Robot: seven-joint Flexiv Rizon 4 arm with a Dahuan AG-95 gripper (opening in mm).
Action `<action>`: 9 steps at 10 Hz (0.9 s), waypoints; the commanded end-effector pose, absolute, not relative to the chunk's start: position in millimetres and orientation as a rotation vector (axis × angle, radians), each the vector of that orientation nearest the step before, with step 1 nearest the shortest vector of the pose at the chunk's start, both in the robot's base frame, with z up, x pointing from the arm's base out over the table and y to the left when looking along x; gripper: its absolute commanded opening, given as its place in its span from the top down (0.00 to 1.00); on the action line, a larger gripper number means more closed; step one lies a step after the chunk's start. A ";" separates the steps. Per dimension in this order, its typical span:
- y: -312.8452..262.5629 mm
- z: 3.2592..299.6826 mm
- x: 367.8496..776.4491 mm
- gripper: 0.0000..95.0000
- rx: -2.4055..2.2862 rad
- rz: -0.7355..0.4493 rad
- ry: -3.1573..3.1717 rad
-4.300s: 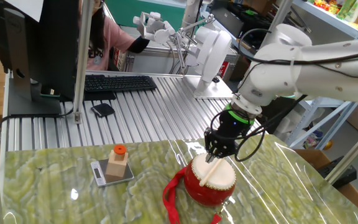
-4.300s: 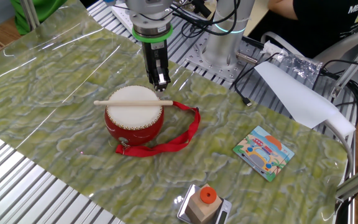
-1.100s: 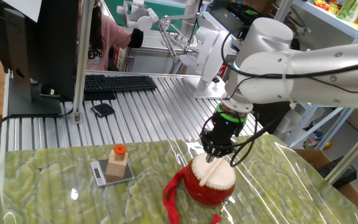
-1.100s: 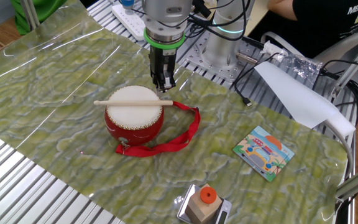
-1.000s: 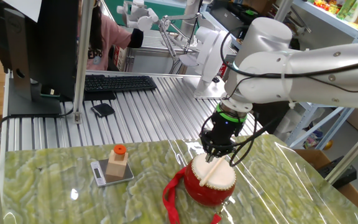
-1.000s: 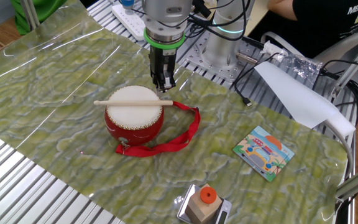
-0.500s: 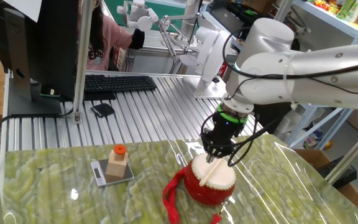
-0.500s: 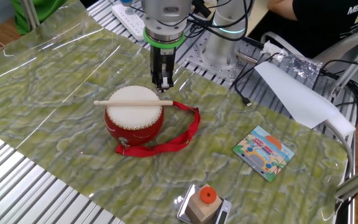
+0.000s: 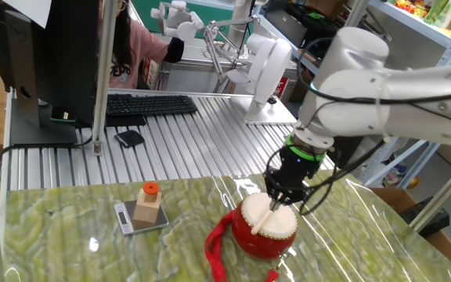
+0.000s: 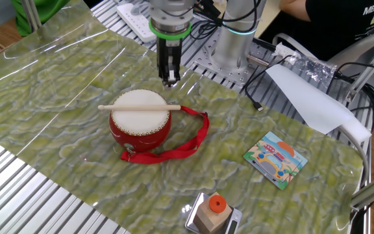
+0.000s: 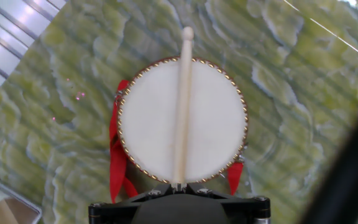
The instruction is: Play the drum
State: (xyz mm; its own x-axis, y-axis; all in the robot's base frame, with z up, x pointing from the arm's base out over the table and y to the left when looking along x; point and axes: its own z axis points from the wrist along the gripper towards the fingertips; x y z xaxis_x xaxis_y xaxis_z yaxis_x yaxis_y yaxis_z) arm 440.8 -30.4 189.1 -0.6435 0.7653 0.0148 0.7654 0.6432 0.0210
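The red drum (image 9: 276, 232) with its cream skin stands on the green mat; it also shows in the other fixed view (image 10: 139, 128) and the hand view (image 11: 219, 124). A wooden drumstick (image 10: 138, 106) lies flat across the skin (image 11: 182, 106) (image 9: 265, 219). The red ribbon strap (image 10: 197, 136) trails beside the drum. My gripper (image 10: 169, 82) points down, a little above the stick's end at the drum's rim (image 9: 282, 200) (image 11: 179, 185). Its jaws stand nearly together, narrower than the stick, and hold nothing.
A wooden block with an orange cap (image 9: 149, 205) sits on a small scale at the mat's edge (image 10: 214, 211). A picture card (image 10: 276, 158) lies on the mat. A keyboard (image 9: 147, 104), a monitor and a person are behind the mat.
My gripper has shifted a little sideways at the same height. The drumstick and the drum have not moved.
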 end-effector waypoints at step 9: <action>-26.0 180.3 441.5 1.00 -1.422 -0.040 -2.814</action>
